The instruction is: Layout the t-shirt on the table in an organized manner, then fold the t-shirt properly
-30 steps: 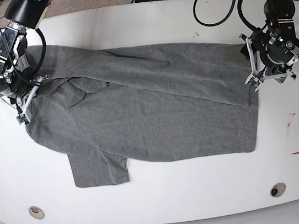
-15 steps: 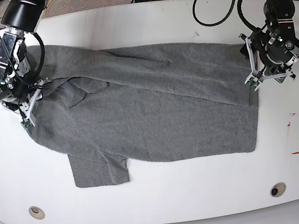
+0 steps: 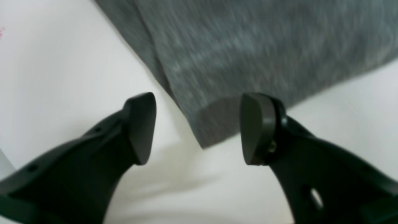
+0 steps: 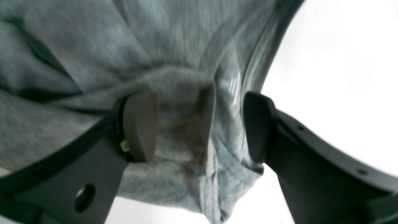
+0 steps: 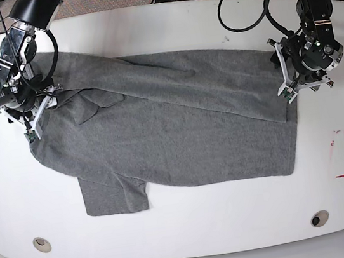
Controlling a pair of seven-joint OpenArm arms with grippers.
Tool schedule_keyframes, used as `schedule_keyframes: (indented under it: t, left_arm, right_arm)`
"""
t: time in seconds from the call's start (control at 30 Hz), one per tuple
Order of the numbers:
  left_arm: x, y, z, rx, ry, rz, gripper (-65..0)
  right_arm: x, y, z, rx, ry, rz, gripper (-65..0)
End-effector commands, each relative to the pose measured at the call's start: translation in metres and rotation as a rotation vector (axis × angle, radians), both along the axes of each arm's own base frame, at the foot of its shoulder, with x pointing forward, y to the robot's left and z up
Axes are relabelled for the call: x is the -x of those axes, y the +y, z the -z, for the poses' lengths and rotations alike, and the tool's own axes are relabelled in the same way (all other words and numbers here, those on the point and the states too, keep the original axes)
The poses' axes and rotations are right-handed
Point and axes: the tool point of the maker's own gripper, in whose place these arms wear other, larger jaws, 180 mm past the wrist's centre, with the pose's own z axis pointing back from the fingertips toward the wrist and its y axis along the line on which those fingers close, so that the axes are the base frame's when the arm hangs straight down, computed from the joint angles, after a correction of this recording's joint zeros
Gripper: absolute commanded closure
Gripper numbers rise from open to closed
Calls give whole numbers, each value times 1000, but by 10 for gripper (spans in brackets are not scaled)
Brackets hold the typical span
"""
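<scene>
Across the middle of the white table (image 5: 162, 15) lies the grey t-shirt (image 5: 173, 135), mostly spread out but with one long side turned over on itself in a diagonal band toward the upper part of the frame. At the right of the base view, the left gripper (image 3: 199, 127) hangs with its jaws apart over the shirt's corner, holding nothing. At the upper left, the right gripper (image 4: 199, 127) also stands parted, with a bunched fold of cloth between its pads but not pinched. Judging by this, one lengthwise fold looks laid; a sleeve still juts out at the lower left, and the remaining folds are yet to be made.
</scene>
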Motion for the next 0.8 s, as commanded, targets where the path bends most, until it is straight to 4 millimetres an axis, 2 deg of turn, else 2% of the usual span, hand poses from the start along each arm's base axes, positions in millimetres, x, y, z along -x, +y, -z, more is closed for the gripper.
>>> schedule_keyframes:
  t: [0.0,0.03,0.07,0.13,0.2,0.67,0.77]
  left_arm:
    - [-6,-1,-7,6,-31,6,-207]
    - [-6,-4,-5,16,-30,4,-149]
    - [-5,-4,-3,20,-24,2,-124]
    - [-3,-6,4,34,-2,-10,-33]
    - [-1,-5,11,41,19,-18,0]
    - [13,-2,47,102,105,-57,0]
    - [16,0,50,102,118,-62,0]
  right_arm:
    - [-6,-5,-11,22,-37,-2,-407]
    - [-6,-5,-11,22,-37,-2,-407]
    - [-6,-5,-11,22,-37,-2,-407]
    - [-6,-5,-11,21,-36,-2,-407]
    - [-6,-5,-11,22,-35,-1,-409]
    - [-10,-8,-13,25,-50,1,-407]
    - [-8,-7,-6,8,-45,2,-407]
